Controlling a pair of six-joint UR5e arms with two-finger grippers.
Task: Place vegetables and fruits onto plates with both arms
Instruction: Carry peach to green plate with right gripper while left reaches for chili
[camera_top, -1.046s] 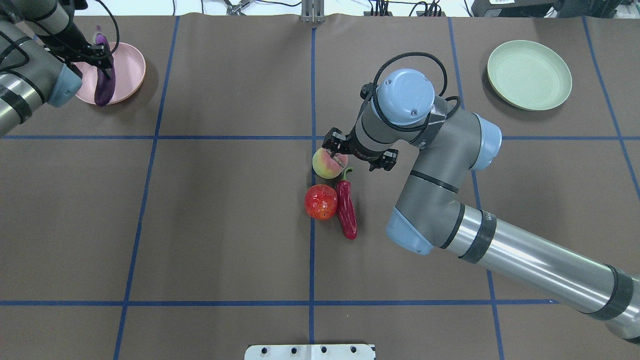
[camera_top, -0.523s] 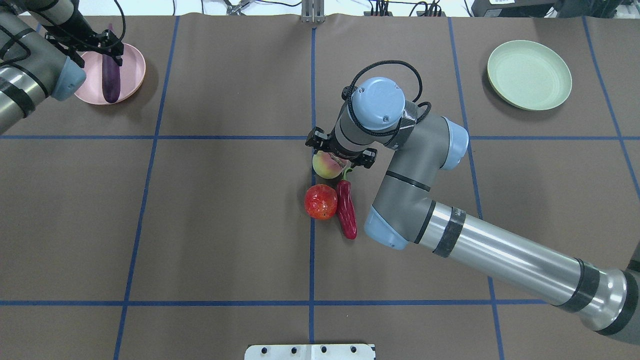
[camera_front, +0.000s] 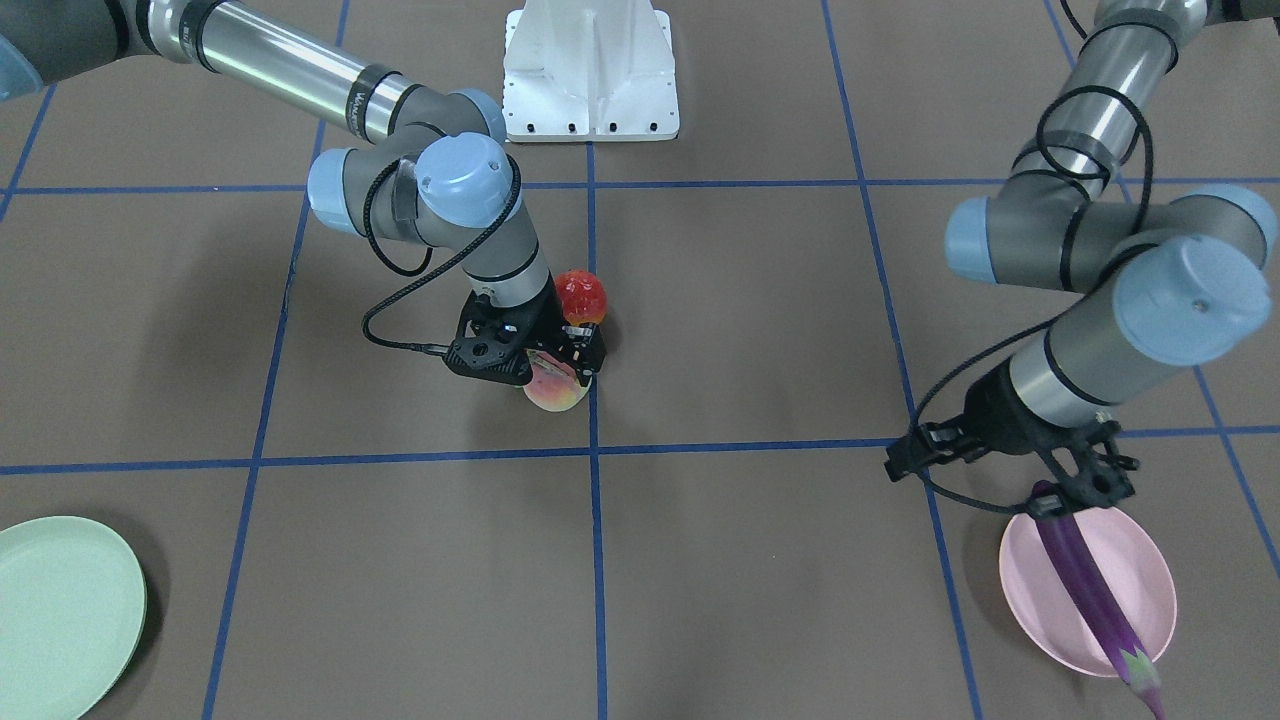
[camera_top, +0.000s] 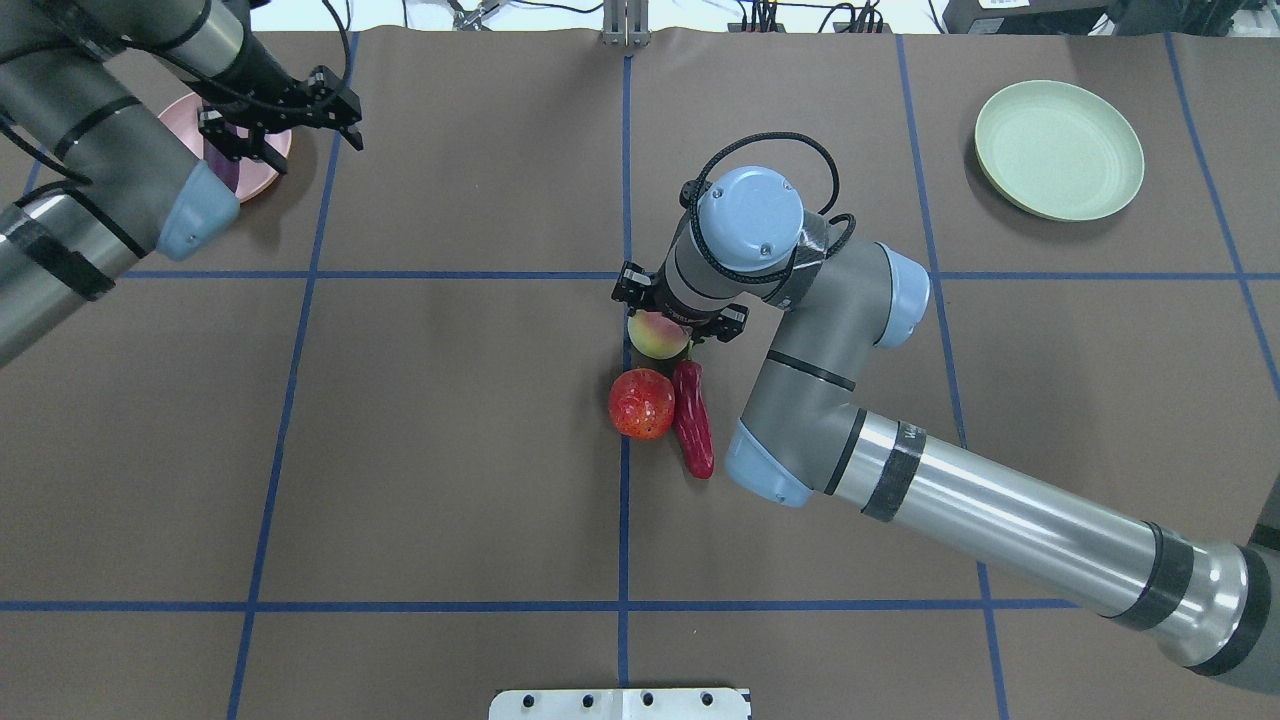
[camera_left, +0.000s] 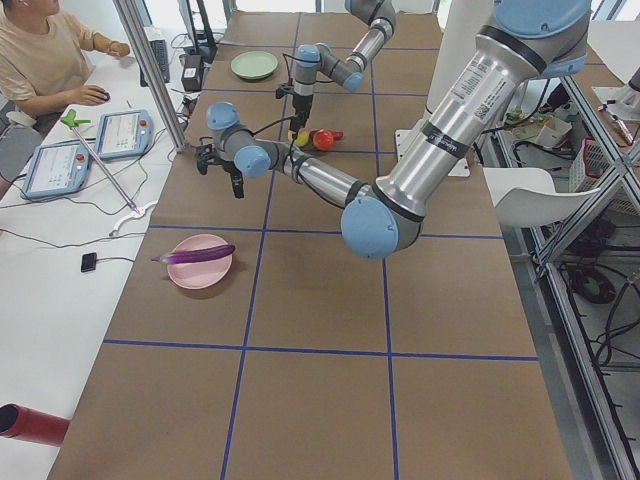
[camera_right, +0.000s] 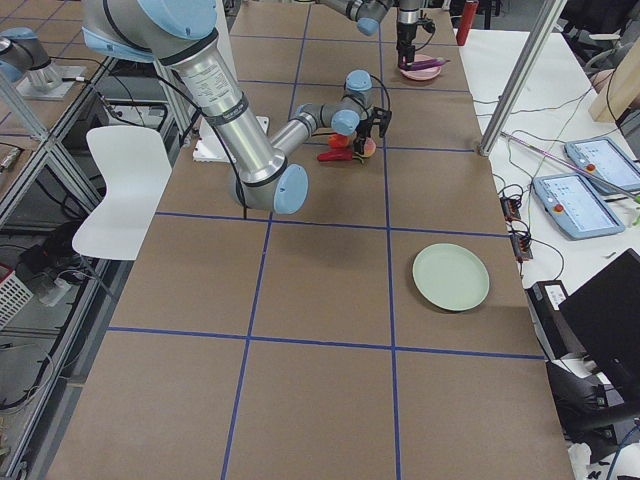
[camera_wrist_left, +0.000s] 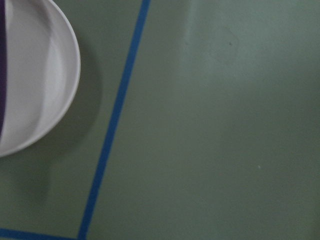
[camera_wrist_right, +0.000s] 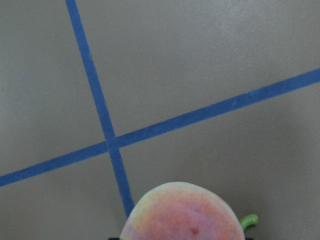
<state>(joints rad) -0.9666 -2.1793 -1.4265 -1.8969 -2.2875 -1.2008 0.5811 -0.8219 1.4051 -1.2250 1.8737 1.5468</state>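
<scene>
Eggplant (camera_front: 1085, 585) is lying on pink plate (camera_front: 1140, 560), far-left corner, and my left claw (camera_front: 1072, 495) is hovering released off to the side of it. Right claw (camera_front: 560, 365) is straddling peach (camera_front: 553, 393) mid-bench; I cannot tell if it is clenched. Red fruit (camera_top: 641, 403) and chili (camera_top: 693, 425) are awaiting plating.

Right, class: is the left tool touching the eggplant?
Apart. In the exterior left view the left tool hangs beyond the pink plate, bare table showing between it and the eggplant.

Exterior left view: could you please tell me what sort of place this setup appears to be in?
Most likely a robotics lab: a seated operator by a teach pendant on a white bench, a table gridded with blue tape, and aluminium framing alongside.
</scene>
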